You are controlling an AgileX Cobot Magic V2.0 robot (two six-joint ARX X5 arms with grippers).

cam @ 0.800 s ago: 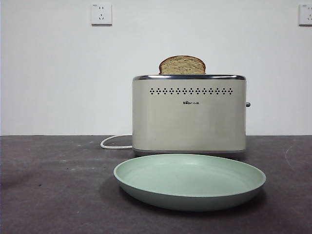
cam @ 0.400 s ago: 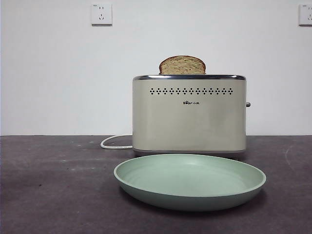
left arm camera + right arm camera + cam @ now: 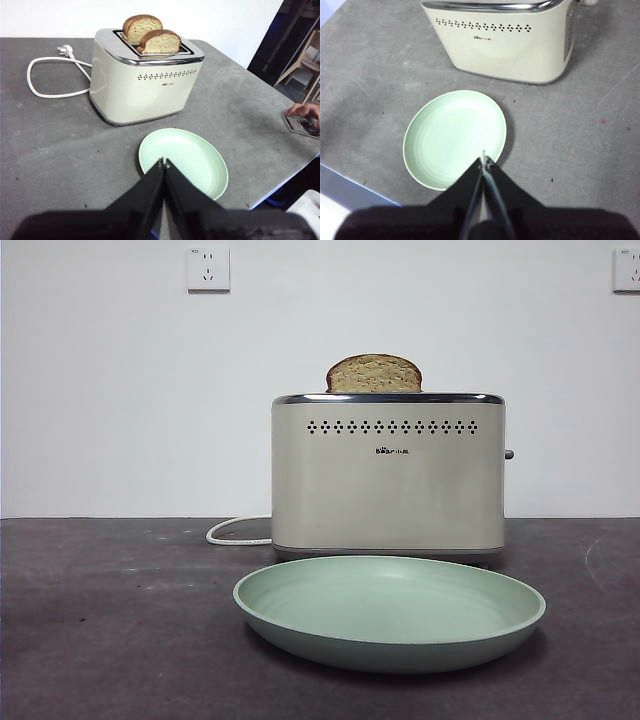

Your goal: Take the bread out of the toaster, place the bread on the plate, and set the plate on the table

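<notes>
Standing on the broad dark grey-brown tabletop, the boxy cream-beige toaster with its chrome top rim carries a tan wholemeal bread slice upright in a slot, the domed crust poking above the rim. From the left wrist view two such slices stand in the two slots, one behind the other. A white cord loops out from the toaster's side across the tabletop, at about nine o'clock of the toaster in the front view.

At six o'clock of the toaster in the front view, just in front of it and apart from it, the wide, shallow pale mint-green plate lies flat and bare on the tabletop.

Both arms hang above the tabletop. The left claw has its black jaws pressed together on nothing, its tips over the plate's near rim. The right claw is likewise closed and empty, its tips over the plate's edge.

At the far tabletop edge in the left wrist view, a person's hand rests on a small dark device.
</notes>
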